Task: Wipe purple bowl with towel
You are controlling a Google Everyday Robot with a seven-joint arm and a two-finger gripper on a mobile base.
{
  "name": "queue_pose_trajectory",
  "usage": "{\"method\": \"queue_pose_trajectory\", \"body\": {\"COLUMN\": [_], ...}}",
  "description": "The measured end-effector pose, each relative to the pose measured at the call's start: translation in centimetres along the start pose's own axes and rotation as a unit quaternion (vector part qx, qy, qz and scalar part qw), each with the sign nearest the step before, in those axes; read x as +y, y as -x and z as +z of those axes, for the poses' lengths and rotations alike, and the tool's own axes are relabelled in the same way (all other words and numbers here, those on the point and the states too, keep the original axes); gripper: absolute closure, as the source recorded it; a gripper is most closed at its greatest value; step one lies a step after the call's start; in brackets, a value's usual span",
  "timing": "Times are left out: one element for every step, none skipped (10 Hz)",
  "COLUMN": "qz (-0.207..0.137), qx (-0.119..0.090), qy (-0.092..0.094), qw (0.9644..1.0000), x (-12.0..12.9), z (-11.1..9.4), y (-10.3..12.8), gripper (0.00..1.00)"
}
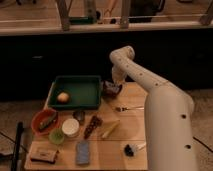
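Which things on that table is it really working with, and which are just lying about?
In the job: purple bowl; claw, down at that bowl.
Lying about: green tray, round fruit in it, red bowl, white cup, fork, blue sponge.

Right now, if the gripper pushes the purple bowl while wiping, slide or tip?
Probably slides: the purple bowl looks small on the smooth wooden table. Pressing its rim might tip it; the gripper is right above it. The green tray beside it may block drift that way.
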Motion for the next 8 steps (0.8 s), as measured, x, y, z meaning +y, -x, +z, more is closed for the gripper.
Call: {"method": "queue_pose_trajectory", "body": {"qz": [0.005,0.007,0.006,-0.001,-0.006,-0.010,-0.022,-0.039], "qx": [0.002,0.001,0.000,-0.005,-0.010,-0.015,-0.025,-0.041], "qy": [-0.010,-0.015,-0.019,-0.023,-0.026,-0.028,-0.033,-0.036], "qw": [0.9999,0.9999,0.9998,0.9997,0.9996,0.9994,0.9989,0.9978], "x": [-0.9,-1.4,-2.0,-2.9,-3.2,-3.5,-4.0,-4.1], "z": [0.3,0.6,1.0,1.4,1.7,1.8,2.0,1.9], "y": [-0.3,-0.4,-0.1,0.6,1.2,1.6,2.6,4.0], "gripper": [1.00,1.00,1.00,1.00,1.00,1.00,1.00,1.00]}}
